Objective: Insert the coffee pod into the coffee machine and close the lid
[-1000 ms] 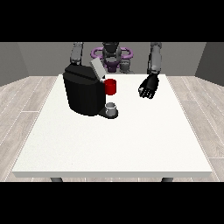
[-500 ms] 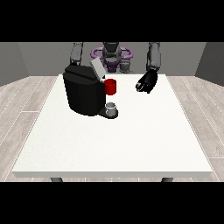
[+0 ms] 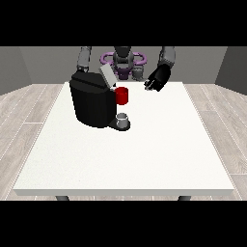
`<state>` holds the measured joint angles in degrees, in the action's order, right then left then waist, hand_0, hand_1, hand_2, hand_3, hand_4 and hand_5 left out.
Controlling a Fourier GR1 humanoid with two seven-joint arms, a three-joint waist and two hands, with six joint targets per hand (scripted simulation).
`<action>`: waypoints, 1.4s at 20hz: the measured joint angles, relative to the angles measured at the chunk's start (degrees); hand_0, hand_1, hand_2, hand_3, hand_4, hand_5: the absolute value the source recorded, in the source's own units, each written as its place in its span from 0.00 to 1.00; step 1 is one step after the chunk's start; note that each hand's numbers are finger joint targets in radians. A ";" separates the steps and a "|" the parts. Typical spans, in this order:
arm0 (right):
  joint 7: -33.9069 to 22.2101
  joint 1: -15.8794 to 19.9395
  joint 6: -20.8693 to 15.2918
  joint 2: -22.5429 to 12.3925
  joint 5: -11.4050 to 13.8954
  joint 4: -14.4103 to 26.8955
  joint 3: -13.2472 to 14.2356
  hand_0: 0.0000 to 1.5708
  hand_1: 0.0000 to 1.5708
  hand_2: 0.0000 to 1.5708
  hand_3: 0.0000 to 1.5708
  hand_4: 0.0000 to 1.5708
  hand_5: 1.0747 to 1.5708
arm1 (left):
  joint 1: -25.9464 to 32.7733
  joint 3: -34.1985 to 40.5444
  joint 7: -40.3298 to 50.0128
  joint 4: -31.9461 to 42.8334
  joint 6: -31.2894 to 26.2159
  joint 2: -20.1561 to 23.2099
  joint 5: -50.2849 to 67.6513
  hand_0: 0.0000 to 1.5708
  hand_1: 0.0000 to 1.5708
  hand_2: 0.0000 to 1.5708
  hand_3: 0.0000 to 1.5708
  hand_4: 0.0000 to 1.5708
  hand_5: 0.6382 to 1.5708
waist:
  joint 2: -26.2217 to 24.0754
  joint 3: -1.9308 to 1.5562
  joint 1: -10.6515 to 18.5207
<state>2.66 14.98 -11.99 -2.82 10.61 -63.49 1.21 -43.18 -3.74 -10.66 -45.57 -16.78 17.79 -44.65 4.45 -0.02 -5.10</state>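
Grey torso (image 3: 123, 60), purple rings, grey arms, seemingly black hand (image 3: 158, 78).

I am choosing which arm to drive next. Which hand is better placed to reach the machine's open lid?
The left, probably: the hand at the view's right hangs close beside the lid of the coffee machine. The other hand is hidden behind the machine.

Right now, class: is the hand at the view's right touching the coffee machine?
Apart. The front view shows the hand at the view's right raised beside the coffee machine, with bare white table between them.
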 measured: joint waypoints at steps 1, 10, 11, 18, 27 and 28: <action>0.75 0.17 -0.04 -0.02 -0.08 0.65 0.25 0.00 0.00 0.00 0.00 0.00 1.00 | -0.48 0.11 0.16 -0.49 -0.79 0.05 -0.04 0.89 0.89 0.89 0.85 0.34 1.00 | 0.00 0.00 0.14; 0.56 1.04 1.04 1.36 0.32 -0.78 -1.66 0.00 0.00 0.00 0.00 0.00 1.00 | -7.60 3.40 2.75 -1.10 -5.41 0.60 1.22 0.63 0.63 0.77 0.87 0.33 1.00 | -0.56 0.01 -3.19; -0.10 1.55 1.20 1.52 0.23 -1.21 -1.79 0.00 0.00 0.00 0.00 0.00 1.00 | -8.62 4.12 3.47 -0.86 -6.12 0.65 1.71 0.61 0.61 0.74 0.86 0.33 1.00 | -0.75 0.00 -3.55; -0.93 3.45 2.77 1.87 0.05 -5.72 -3.58 0.00 0.00 0.00 0.00 0.00 1.00 | -16.63 9.46 7.37 1.90 -8.37 3.40 4.18 0.77 0.77 0.81 0.80 0.30 1.00 | 1.48 0.02 -8.40; -3.06 6.51 2.47 0.88 0.35 -10.54 -3.41 0.00 0.00 0.00 0.00 0.00 1.00 | -22.62 11.44 8.06 4.64 -7.98 6.98 3.52 0.81 0.81 0.83 0.80 0.30 1.00 | 6.33 0.02 -12.27; -3.40 7.27 2.24 0.87 0.49 -10.89 -3.31 0.00 0.00 0.00 0.00 0.17 1.00 | -23.24 11.46 7.63 4.88 -8.13 7.39 3.45 0.82 0.82 0.84 0.80 0.30 1.00 | 7.15 0.01 -12.34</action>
<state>-0.74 22.26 -9.75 -1.94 11.11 -74.39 -2.11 -66.42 7.72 -3.04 -40.70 -24.91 25.18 -41.20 11.60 -0.01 -17.44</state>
